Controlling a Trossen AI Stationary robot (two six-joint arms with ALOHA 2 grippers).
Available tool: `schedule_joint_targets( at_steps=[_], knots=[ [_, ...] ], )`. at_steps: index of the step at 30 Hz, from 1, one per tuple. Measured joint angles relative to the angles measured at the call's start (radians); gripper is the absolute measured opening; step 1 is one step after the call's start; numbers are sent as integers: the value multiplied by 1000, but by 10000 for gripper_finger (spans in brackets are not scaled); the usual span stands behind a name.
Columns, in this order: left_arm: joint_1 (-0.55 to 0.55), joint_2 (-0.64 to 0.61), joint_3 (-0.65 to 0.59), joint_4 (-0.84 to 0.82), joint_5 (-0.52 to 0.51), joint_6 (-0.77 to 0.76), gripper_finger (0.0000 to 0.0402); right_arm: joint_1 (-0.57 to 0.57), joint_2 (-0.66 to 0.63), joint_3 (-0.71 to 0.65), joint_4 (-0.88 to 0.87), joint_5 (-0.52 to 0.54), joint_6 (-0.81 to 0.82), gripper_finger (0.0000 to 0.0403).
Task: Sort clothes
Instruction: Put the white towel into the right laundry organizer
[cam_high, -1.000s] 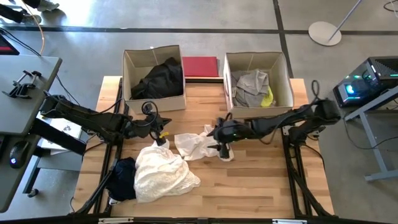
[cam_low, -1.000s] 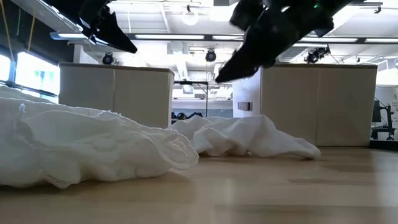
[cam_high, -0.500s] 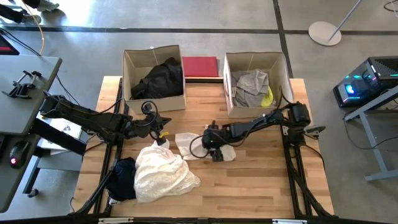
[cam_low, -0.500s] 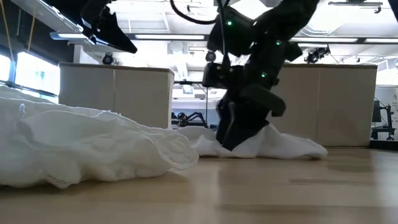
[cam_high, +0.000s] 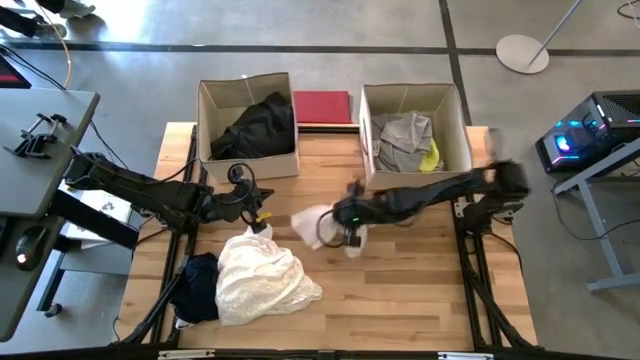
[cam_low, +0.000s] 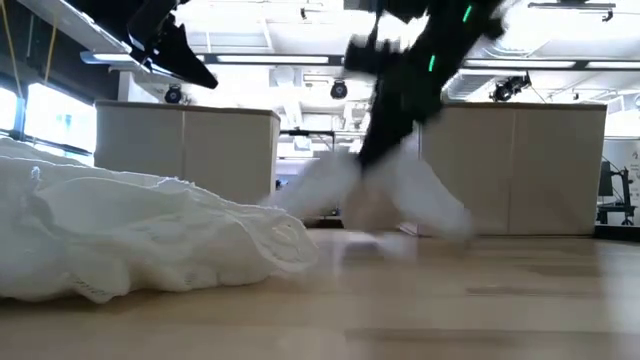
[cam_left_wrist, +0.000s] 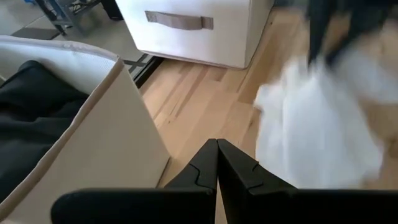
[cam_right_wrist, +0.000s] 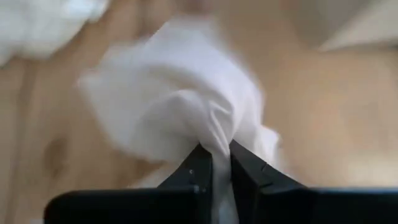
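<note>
Now your right gripper (cam_high: 345, 233) sits near the middle of the wooden table (cam_high: 420, 300), its two dark fingers (cam_right_wrist: 198, 171) pinched tight on a fold of the small white cloth garment (cam_high: 318, 224). In the right wrist view that fabric bunches up straight ahead of the fingertips and spills to both sides of them. In the low view the same white garment (cam_low: 390, 190) hangs from the claw in a tent shape, its lower edges blurred just above the tabletop.

Beyond the right claw, toward the table's far edge, you have the open beige cardboard box (cam_high: 462, 130) holding a crumpled grey garment (cam_high: 404, 140) and a bright yellow one (cam_high: 431, 158). Farther off to the claw's side stands a second beige cardboard box (cam_high: 205, 120) with a black garment (cam_high: 258, 125) inside, and a flat dark-red rectangle (cam_high: 322, 106) lies between the two boxes.

Your left gripper (cam_high: 262, 215) hovers beside that second box, fingers pressed together on nothing. Just below it on the near side lies a large crumpled cream-white garment (cam_high: 262, 275), and touching that one, at the table's near left edge, a dark navy garment (cam_high: 198, 283).
</note>
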Motion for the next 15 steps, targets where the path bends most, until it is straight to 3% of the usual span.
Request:
schedule_joint_targets(
  at_steps=[5,11,15],
  knots=[
    [0,0,0,-20,-28,0,0,60,-277,16,-159,331,11,6],
    [0,0,0,-20,-57,1,0,59,-492,211,-559,716,157,4],
    [0,0,0,-20,-76,1,0,-46,-550,342,-728,805,179,4]
  ],
)
